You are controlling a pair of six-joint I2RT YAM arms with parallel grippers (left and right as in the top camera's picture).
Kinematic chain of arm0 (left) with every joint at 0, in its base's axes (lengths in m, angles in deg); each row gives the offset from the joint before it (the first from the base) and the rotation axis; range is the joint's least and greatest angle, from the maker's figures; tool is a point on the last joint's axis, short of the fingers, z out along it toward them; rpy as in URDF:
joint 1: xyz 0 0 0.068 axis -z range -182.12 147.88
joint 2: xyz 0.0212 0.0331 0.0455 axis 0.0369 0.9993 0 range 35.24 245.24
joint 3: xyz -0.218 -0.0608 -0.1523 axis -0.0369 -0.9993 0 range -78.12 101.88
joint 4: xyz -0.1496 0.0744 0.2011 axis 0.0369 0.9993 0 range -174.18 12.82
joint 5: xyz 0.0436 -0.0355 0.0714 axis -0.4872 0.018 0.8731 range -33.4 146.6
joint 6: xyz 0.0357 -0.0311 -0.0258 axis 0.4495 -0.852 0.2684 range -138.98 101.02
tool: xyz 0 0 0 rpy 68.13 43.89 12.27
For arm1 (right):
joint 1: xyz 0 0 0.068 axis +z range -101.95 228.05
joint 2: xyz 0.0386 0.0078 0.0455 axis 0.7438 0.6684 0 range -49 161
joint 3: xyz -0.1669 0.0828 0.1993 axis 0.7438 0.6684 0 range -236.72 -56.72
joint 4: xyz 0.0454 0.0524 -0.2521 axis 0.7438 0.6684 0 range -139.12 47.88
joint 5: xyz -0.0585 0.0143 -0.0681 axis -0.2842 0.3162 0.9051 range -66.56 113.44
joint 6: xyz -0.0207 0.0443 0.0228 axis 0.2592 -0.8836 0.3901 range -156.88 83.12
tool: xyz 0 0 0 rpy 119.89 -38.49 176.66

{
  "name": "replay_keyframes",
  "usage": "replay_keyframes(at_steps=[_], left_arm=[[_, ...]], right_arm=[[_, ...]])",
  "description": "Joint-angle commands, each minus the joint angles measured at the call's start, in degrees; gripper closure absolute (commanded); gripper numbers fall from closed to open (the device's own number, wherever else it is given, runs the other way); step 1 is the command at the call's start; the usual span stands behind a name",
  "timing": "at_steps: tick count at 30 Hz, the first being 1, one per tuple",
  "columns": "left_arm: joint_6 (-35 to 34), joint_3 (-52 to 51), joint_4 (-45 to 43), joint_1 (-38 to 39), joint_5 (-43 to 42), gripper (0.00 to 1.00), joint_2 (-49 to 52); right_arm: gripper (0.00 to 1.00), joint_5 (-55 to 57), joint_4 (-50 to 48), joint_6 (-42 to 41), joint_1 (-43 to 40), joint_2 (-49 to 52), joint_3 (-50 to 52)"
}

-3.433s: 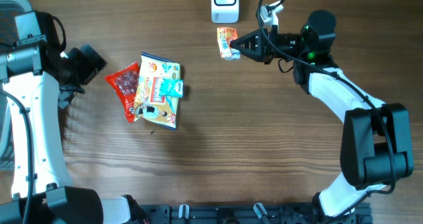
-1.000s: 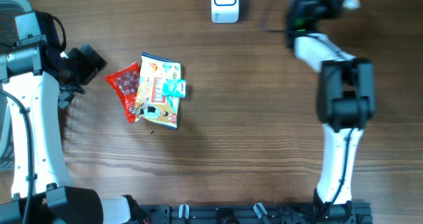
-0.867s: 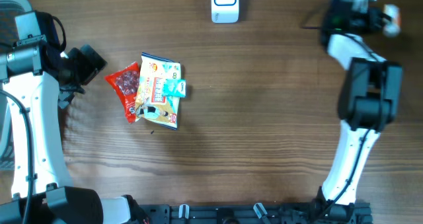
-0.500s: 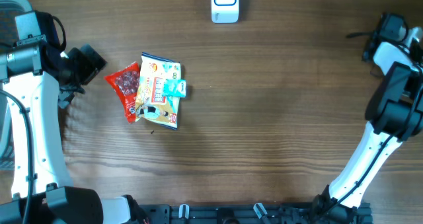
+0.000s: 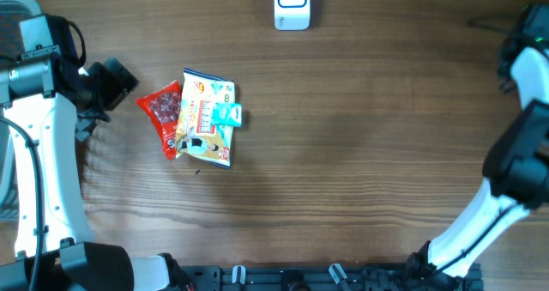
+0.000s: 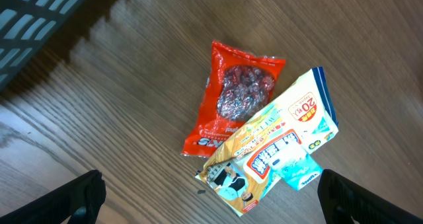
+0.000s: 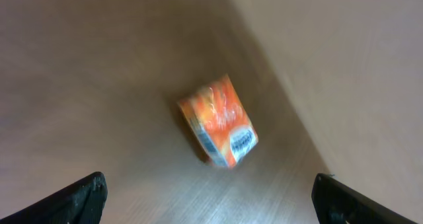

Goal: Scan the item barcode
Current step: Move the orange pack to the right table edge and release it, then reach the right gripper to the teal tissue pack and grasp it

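The right arm (image 5: pixel 523 85) has swung away from the scanner (image 5: pixel 292 5), which stands at 12 o'clock on the table (image 5: pixel 360 154), and now reaches out past the 3 o'clock edge of the overhead view; a few seconds ago it held the orange packet (image 7: pixel 221 121) just beside that scanner, and a second ago it was still carrying it; now the right gripper (image 7: pixel 210 194) has its fingers spread wide apart and the packet lies loose below it, touching neither finger, on a brown surface that the overhead camera does not take in; we judge that this item has been presented and set aside, so its turn is over. The left gripper (image 6: pixel 211 194) hangs with its fingers wide apart too, holding nothing, above the pile toward 9 o'clock: a red packet (image 6: pixel 234 98), a blue-and-white snack bag (image 6: pixel 274 148) lying partly over it, and a small teal packet (image 6: pixel 299 174) on top of the bag at its 3 o'clock edge; none of these has shifted, so we take them as waiting for their scan. The table is dark wood grain, bare between pile and scanner; in the right wrist view the picture is blurred, with a paler plane from 12 to 3 o'clock that we cannot identify; a dark slatted panel (image 6: pixel 39 12) shows off the table at 10 o'clock in the left wrist view.
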Motion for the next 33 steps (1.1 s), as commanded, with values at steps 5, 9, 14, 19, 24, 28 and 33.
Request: replay_keyframes(at_steps=[5, 9, 14, 19, 24, 28, 33], left_arm=[[-0.5, 0.0, 0.0, -0.2, -0.5, 0.00, 0.1], [-0.5, 0.0, 0.0, -0.2, -0.5, 0.00, 0.1], [-0.5, 0.0, 0.0, -0.2, -0.5, 0.00, 0.1], [-0.5, 0.0, 0.0, -0.2, -0.5, 0.00, 0.1], [-0.5, 0.0, 0.0, -0.2, -0.5, 0.00, 0.1], [-0.5, 0.0, 0.0, -0.2, -0.5, 0.00, 0.1], [-0.5, 0.0, 0.0, -0.2, -0.5, 0.00, 0.1]], right_arm=[[0.00, -85.2, 2.5, -20.1, 10.5, -17.0, -0.5], [0.00, -80.2, 3.5, -22.3, 24.9, -14.4, -0.3], [0.00, -57.6, 3.3, -25.9, 44.2, -5.7, -0.3], [0.00, -54.0, -1.8, -14.1, 56.3, 4.0, -0.3], [0.00, -52.6, -8.7, -7.3, 61.0, 9.4, -0.3], [0.01, -52.5, -12.4, -5.1, 61.6, 10.9, -0.3], [0.19, -56.1, -9.7, -3.4, 61.4, 11.2, -0.3]])
